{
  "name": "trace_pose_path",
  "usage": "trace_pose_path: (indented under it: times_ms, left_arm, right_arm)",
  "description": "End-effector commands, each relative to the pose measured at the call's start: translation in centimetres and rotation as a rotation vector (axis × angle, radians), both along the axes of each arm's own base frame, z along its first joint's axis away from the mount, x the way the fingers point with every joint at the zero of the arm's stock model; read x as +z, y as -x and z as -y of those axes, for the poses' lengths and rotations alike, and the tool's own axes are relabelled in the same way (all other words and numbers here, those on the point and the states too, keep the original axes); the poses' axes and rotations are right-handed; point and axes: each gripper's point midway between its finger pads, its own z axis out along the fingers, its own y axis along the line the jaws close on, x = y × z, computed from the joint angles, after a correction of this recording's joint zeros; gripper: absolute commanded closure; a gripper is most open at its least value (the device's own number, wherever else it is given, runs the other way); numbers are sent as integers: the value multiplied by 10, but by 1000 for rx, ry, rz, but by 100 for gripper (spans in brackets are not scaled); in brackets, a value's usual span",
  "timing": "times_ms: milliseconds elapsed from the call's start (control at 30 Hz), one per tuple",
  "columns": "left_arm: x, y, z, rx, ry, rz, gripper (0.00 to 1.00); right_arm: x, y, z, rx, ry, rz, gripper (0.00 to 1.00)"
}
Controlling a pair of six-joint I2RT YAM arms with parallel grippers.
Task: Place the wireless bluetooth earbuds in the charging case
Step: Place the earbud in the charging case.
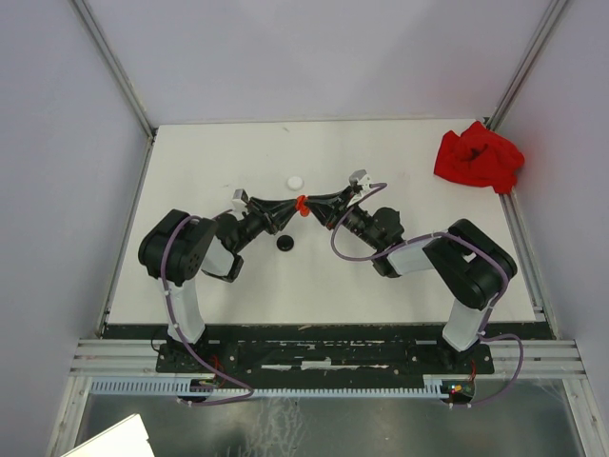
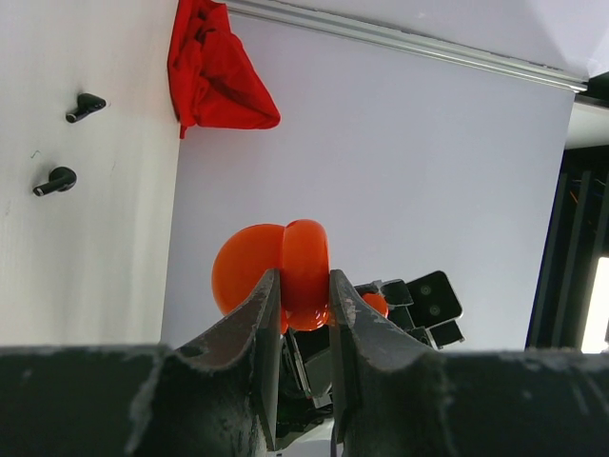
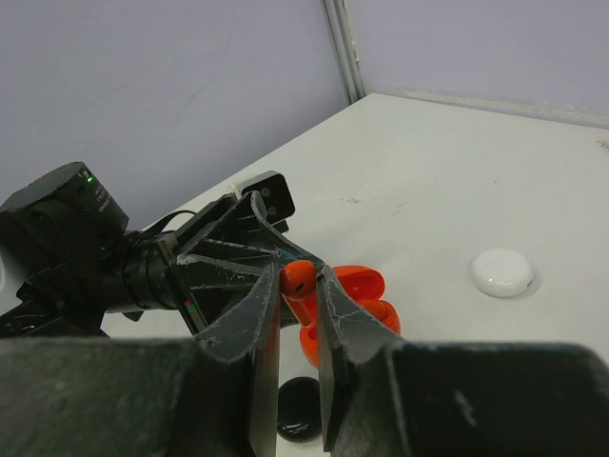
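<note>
**Robot lab test cell**

Plain pale walls (image 1: 324,57) and aluminium frame posts (image 1: 114,67) are enclosing a white tabletop (image 1: 238,276). The cabled left arm (image 1: 181,257) and right arm (image 1: 466,267) are sitting bolted to a slotted rail (image 1: 552,360) along its near edge.

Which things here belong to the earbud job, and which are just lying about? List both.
Job: red charging case in left claw; red earbud in right claw; two black earbuds; black case; white case.
Lying about: red cloth, far right.
</note>
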Motion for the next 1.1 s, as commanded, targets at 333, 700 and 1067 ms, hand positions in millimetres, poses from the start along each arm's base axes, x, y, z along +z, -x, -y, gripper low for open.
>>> trace_pose_path:
  times_ms: [333,700,1067]
  left_arm:
    - [76,15,-2,-3,106,265,97]
    - [79,16,-2,-4,109,272,97]
    - [81,17,-3,0,112,276,97]
  right_arm:
    - [10,-3,1,-21,-33,45,99]
    - [9,-5,3,-36,-29,44,99]
    - [5,-5,6,-46,-27,33,99]
